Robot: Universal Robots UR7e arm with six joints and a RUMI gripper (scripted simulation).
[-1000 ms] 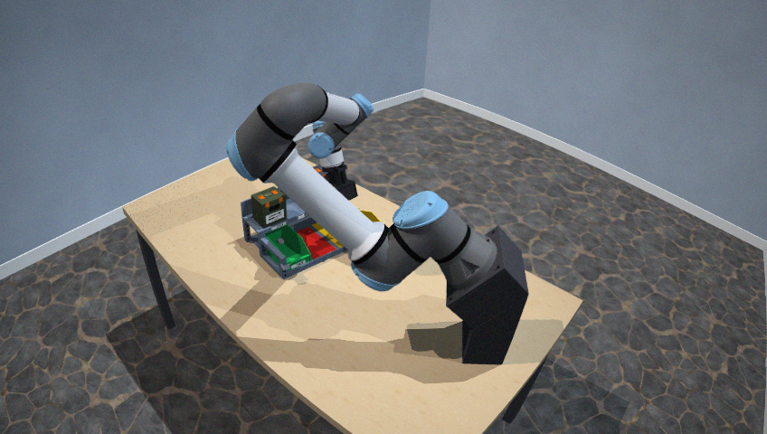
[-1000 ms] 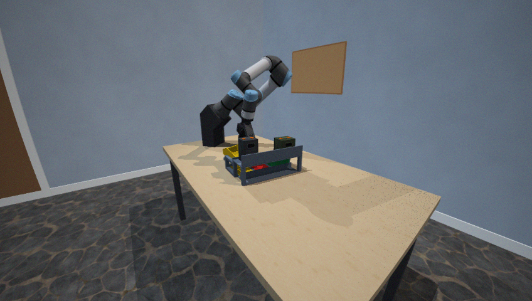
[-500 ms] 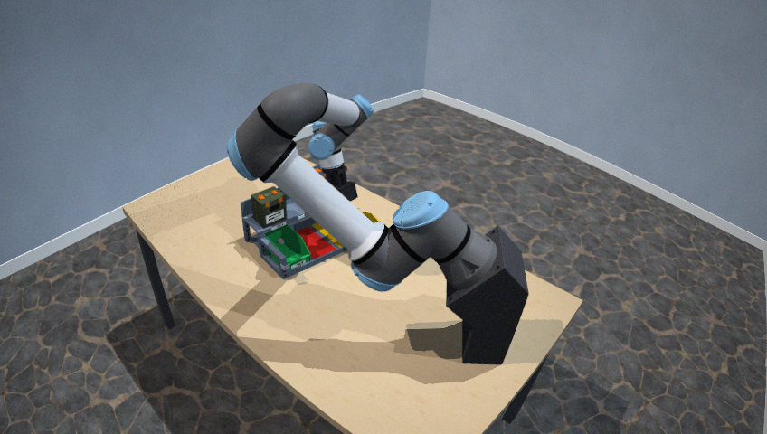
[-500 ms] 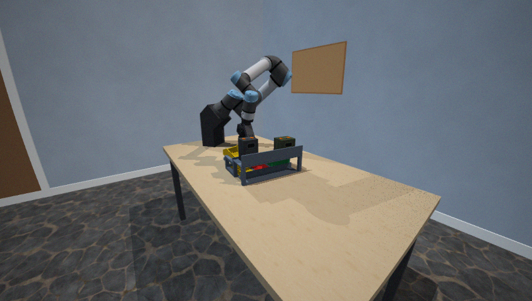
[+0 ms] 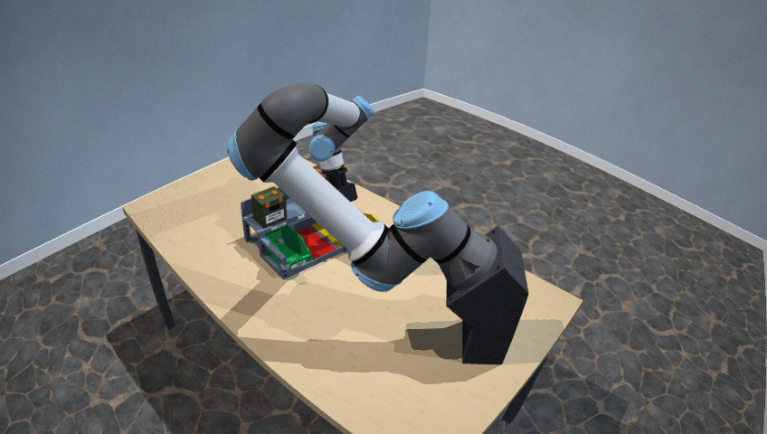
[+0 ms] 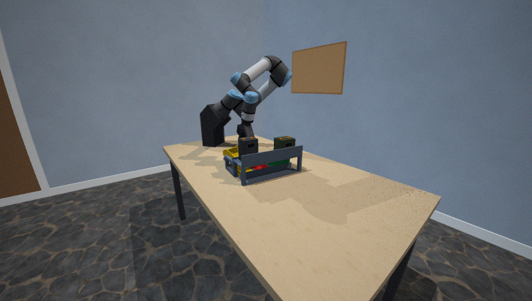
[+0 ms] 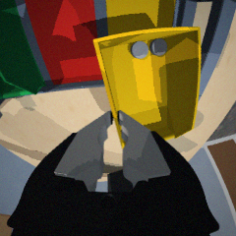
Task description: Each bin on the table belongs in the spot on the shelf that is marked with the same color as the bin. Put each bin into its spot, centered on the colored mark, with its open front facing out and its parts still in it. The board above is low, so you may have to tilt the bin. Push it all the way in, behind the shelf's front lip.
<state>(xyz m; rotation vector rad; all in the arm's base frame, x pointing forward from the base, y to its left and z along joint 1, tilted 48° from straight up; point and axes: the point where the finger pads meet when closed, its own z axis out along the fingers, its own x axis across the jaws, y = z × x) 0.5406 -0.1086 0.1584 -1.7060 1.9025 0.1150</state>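
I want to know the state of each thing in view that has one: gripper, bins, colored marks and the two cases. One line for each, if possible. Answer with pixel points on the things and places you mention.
Gripper (image 5: 346, 189) (image 6: 244, 130) (image 7: 115, 111): shut on the yellow bin's side wall.
Yellow bin (image 5: 371, 217) (image 6: 231, 152) (image 7: 179, 84): outside its spot, two round parts inside.
Green bin (image 5: 295, 247) (image 6: 279, 163) (image 7: 15, 71): in the shelf.
Red mark (image 5: 317, 244) (image 6: 260, 166) (image 7: 74, 44): uncovered.
Yellow mark (image 5: 326, 233) (image 6: 244, 170) (image 7: 129, 9): no bin on it.
Green case (image 5: 268, 206) (image 6: 284, 142): upright.
Gray case (image 6: 247, 148): upright.

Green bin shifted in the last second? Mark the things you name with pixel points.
No. The green bin (image 5: 290, 244) (image 6: 279, 162) (image 7: 12, 69) shows no visible shift either way against the shelf (image 5: 293, 209) (image 6: 272, 155) (image 7: 32, 49) in the top view.
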